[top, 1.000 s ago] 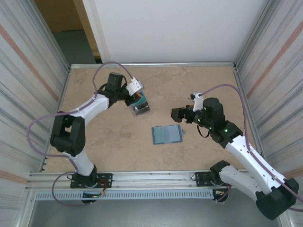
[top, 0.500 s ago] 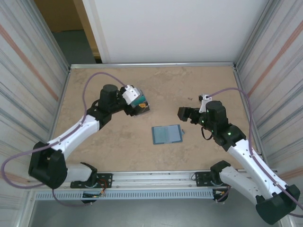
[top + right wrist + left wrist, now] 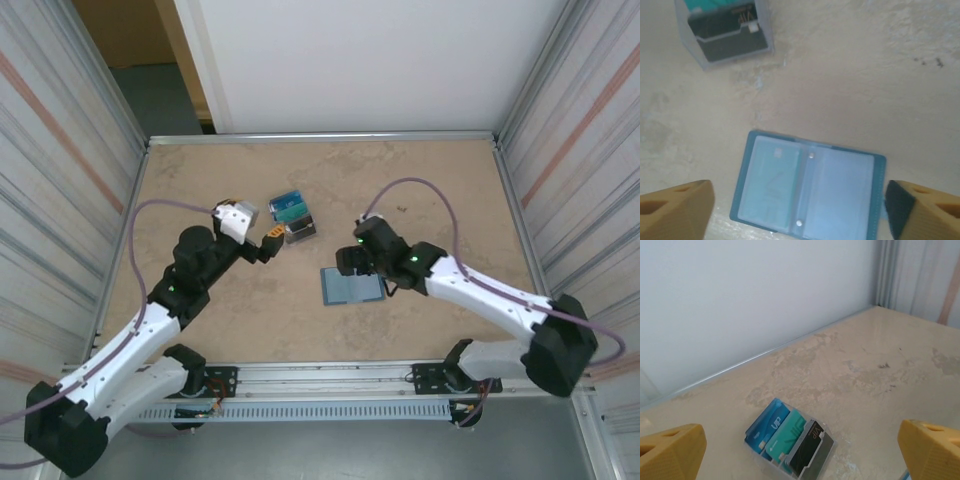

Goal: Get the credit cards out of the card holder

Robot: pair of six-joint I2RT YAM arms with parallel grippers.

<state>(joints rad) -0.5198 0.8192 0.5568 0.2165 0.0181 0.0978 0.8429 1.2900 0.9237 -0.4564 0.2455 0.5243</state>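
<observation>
The card holder (image 3: 356, 288) lies open and flat on the table, teal with clear pocket panels and two snap dots. In the right wrist view the card holder (image 3: 840, 195) shows a teal credit card (image 3: 771, 185) inside its left pocket. My right gripper (image 3: 350, 265) hovers just above it, and in its own view the right gripper (image 3: 800, 212) is open, its fingers either side of the holder. My left gripper (image 3: 268, 243) is open with nothing between its fingers (image 3: 672, 450), just near-left of a stand holding a blue card (image 3: 765, 425), a teal card (image 3: 786, 436) and a black one.
The clear card stand (image 3: 293, 220) sits behind the holder, toward the table's middle; its lip (image 3: 727, 56) shows at the top left of the right wrist view. Metal walls close in the left, right and far sides of the tan table (image 3: 430, 180).
My left gripper opened and drew back toward the near left, away from the card stand. My right arm swung left and came over the open card holder.
</observation>
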